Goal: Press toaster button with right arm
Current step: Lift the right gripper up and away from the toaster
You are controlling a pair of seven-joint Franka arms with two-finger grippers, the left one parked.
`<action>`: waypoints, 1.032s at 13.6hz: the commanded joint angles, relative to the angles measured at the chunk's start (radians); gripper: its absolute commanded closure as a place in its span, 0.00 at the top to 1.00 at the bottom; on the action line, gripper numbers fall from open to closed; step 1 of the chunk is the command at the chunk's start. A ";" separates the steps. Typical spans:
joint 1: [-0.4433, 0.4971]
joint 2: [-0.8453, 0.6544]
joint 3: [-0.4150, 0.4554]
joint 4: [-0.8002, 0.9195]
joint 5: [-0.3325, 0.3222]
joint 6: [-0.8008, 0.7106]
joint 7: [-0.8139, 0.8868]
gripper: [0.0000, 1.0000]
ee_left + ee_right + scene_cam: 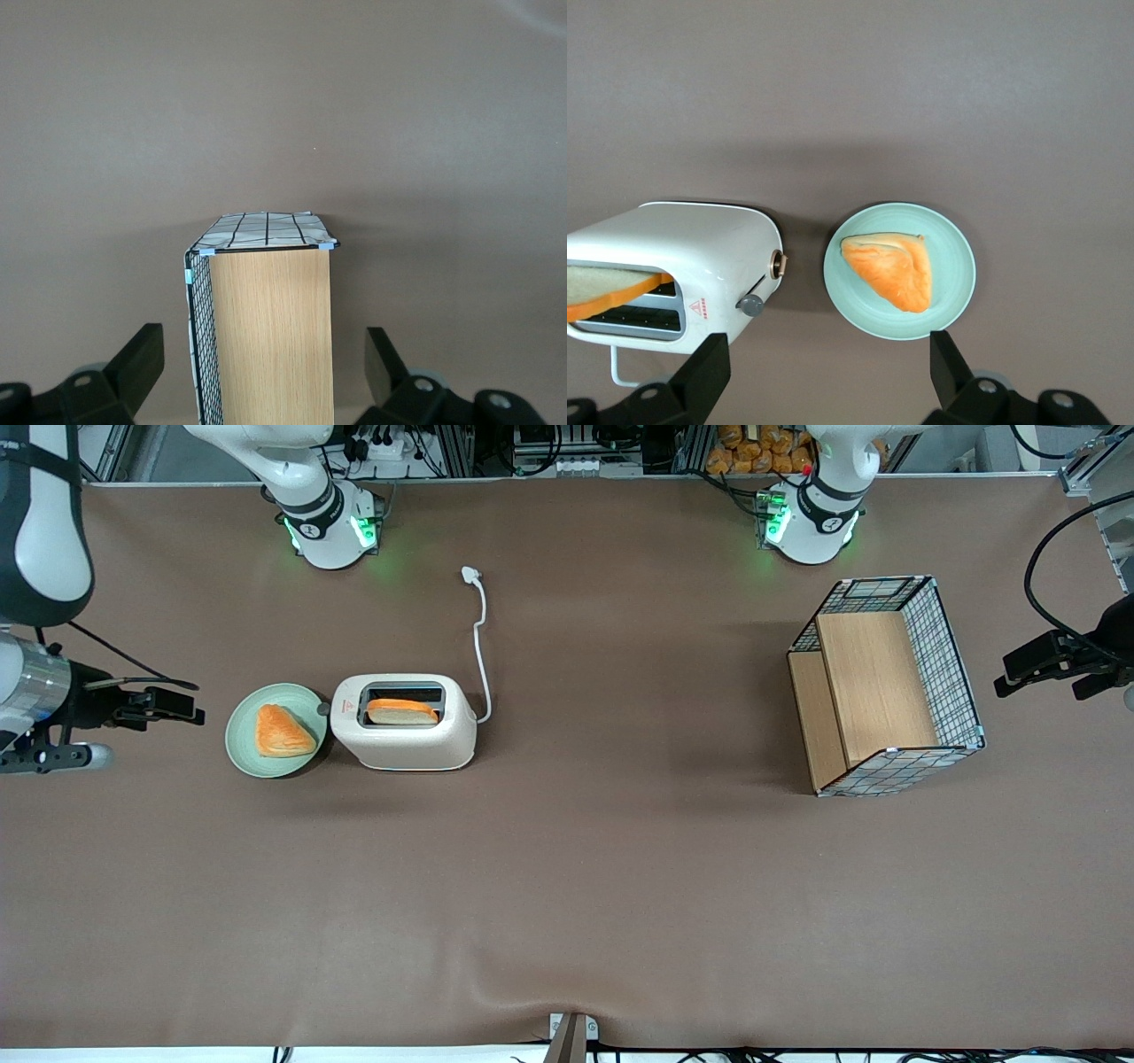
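The cream-white toaster (407,731) lies on the brown table with a bread slice (401,711) in its dark-rimmed slot; it also shows in the right wrist view (700,252). The small grey button (322,709) sticks out of the toaster's narrow end, the end that faces the plate, and also shows in the right wrist view (751,305). My right gripper (182,707) hangs above the table toward the working arm's end, with the plate between it and the button. In the right wrist view the gripper (828,372) is wide open and empty.
A pale green plate (244,753) with an orange pastry (283,731) sits right beside the toaster's button end. The toaster's white cord (481,638) runs away from the front camera to its plug (470,575). A wire-and-wood basket (886,682) stands toward the parked arm's end.
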 commanded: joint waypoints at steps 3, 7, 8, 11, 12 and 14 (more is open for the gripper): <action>0.071 -0.087 0.003 -0.072 -0.068 0.019 0.140 1.00; 0.061 -0.058 -0.002 0.005 -0.084 -0.011 0.137 1.00; 0.058 -0.055 -0.002 0.033 -0.089 -0.027 0.141 1.00; 0.016 -0.065 -0.003 0.098 -0.086 -0.039 0.141 1.00; 0.015 -0.065 -0.005 0.127 -0.089 -0.077 0.141 1.00; 0.010 -0.064 -0.006 0.188 -0.095 -0.156 0.140 1.00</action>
